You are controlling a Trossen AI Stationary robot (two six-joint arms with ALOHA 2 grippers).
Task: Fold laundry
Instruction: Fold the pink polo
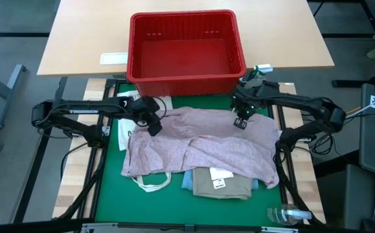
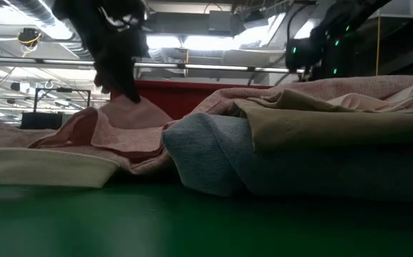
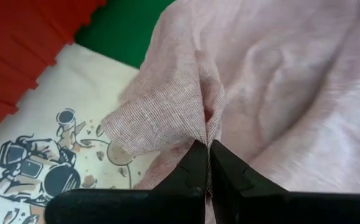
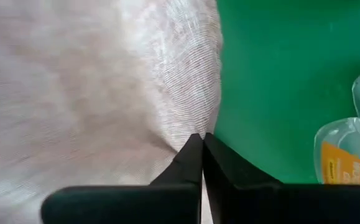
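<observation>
The pale pink heathered shirt (image 1: pixel 200 145) lies spread and rumpled over the green mat. Its near part covers a tan cloth piece (image 1: pixel 221 182) and light blue denim (image 1: pixel 187 181), which show stacked in the low view, tan (image 2: pixel 320 121) on blue (image 2: pixel 213 153). My left gripper (image 1: pixel 153 127) is shut on the shirt's far left part. My right gripper (image 1: pixel 240 122) is shut on its far right part. Both stand just in front of the red basket. My left gripper pinches a bunched fold of the shirt (image 3: pixel 199 127) between its two fingers, slanting down from the far left. The cloth rises in a small peak (image 2: pixel 124 107) under the fingers, and the rest lies on the mat. My right gripper pinches the shirt by its edge (image 4: pixel 192 127) next to bare green mat, pointing down from above. How many layers it has I cannot tell. The cloth runs away from the fingers and the rest of the shirt lies on the mat.
A red plastic basket (image 1: pixel 186 52) stands at the far edge of the mat. A white printed cloth (image 3: pixel 55 143) lies under the shirt's left side, with a cream strap (image 1: pixel 153 183) at the near left. A clear plastic bottle (image 1: pixel 284 215) lies at the near right.
</observation>
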